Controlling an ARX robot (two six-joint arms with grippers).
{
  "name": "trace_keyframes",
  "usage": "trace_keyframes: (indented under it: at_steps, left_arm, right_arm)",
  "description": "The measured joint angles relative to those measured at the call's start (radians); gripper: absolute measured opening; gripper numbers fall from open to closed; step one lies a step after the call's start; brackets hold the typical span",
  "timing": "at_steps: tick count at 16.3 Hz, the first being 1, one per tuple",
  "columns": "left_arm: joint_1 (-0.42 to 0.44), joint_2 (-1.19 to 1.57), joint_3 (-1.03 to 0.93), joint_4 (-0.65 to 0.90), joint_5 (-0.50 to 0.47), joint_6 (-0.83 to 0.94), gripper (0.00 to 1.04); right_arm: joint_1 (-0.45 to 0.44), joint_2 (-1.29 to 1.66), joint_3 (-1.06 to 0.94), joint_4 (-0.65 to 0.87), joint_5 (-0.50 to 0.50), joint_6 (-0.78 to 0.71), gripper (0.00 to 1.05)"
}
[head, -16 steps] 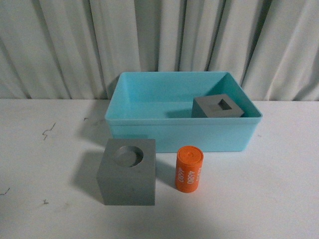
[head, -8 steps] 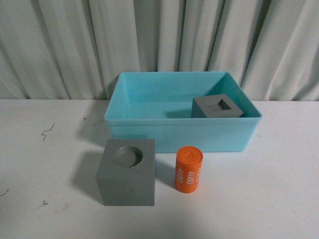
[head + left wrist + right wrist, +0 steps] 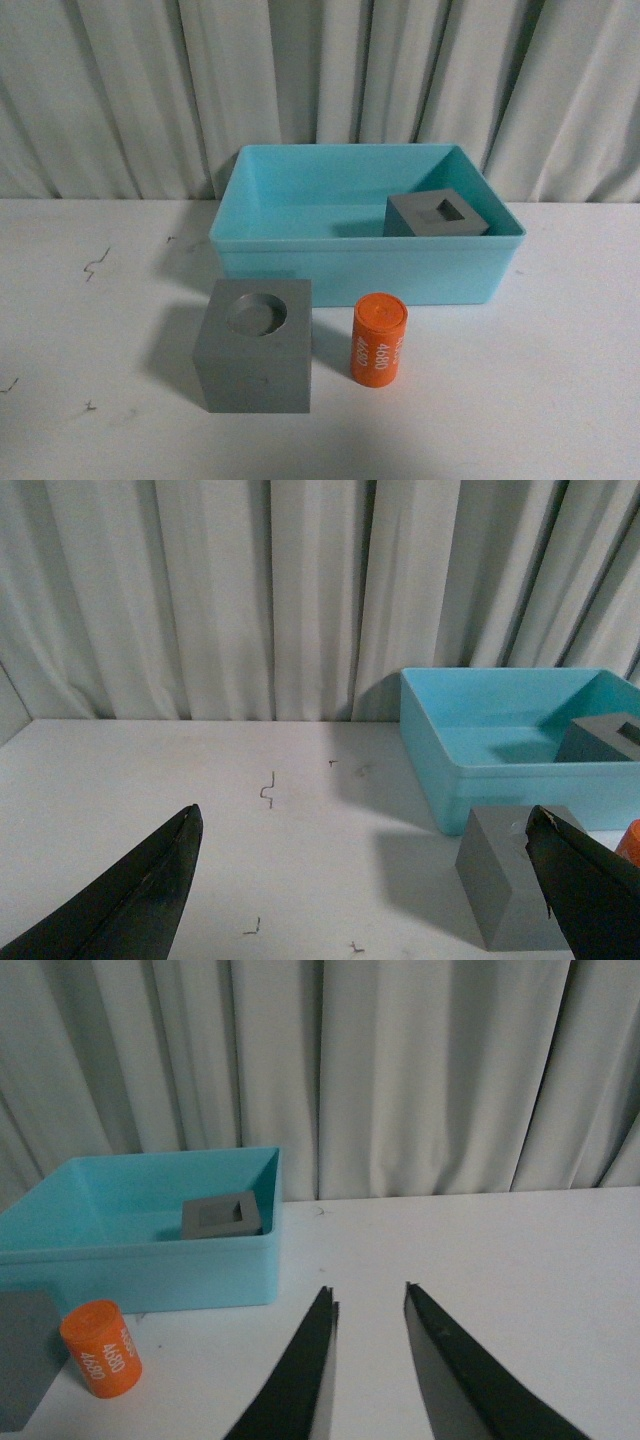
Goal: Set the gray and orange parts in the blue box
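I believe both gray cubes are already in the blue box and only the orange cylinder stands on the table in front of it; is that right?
Not quite: only the cube with the square recess is in the blue box. The cube with the round recess stands on the table in front of it, beside the orange cylinder, as the front view shows.

Blue box [image 3: 360, 272]: interior open from above, except its near-right corner, occupied by the square-recess cube [image 3: 437, 215]. Before the box's front wall stand the round-recess cube [image 3: 257, 350] and orange cylinder [image 3: 379, 340], narrow gap between.
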Motion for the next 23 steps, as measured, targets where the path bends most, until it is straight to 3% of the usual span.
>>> trace_keyframes:
  at_steps: [4, 5, 6, 7, 9, 13, 23]
  left_arm:
    - [0.0, 0.0, 0.0, 0.0, 0.0, 0.0, 0.98]
    - [-0.024, 0.06, 0.063, -0.181, -0.052, -0.06, 0.98]
    - [-0.111, 0.494, 0.244, -0.225, -0.092, -0.27, 0.98]
    - [-0.156, 0.668, 0.314, -0.12, -0.083, -0.324, 0.98]
    - [-0.236, 0.98, 0.415, 0.061, -0.061, -0.343, 0.98]
    - [-0.322, 1.353, 0.502, 0.254, -0.03, -0.29, 0.98]
    - [-0.325, 1.75, 0.71, 0.366, 0.031, -0.189, 0.98]
  right_arm:
    - [0.0, 0.0, 0.0, 0.0, 0.0, 0.0, 0.64]
    - [0.0, 0.0, 0.0, 0.0, 0.0, 0.0, 0.73]
    - [0.0, 0.0, 0.0, 0.001, 0.0, 0.0, 0.95]
    - [-0.001, 0.0, 0.0, 0.0, 0.0, 0.0, 1.0]
    - [0.0, 0.0, 0.0, 0.0, 0.0, 0.0, 0.98]
    - [0.0, 0.0, 0.0, 0.0, 0.0, 0.0, 0.98]
    - [0.0, 0.0, 0.0, 0.0, 0.0, 0.0, 0.98]
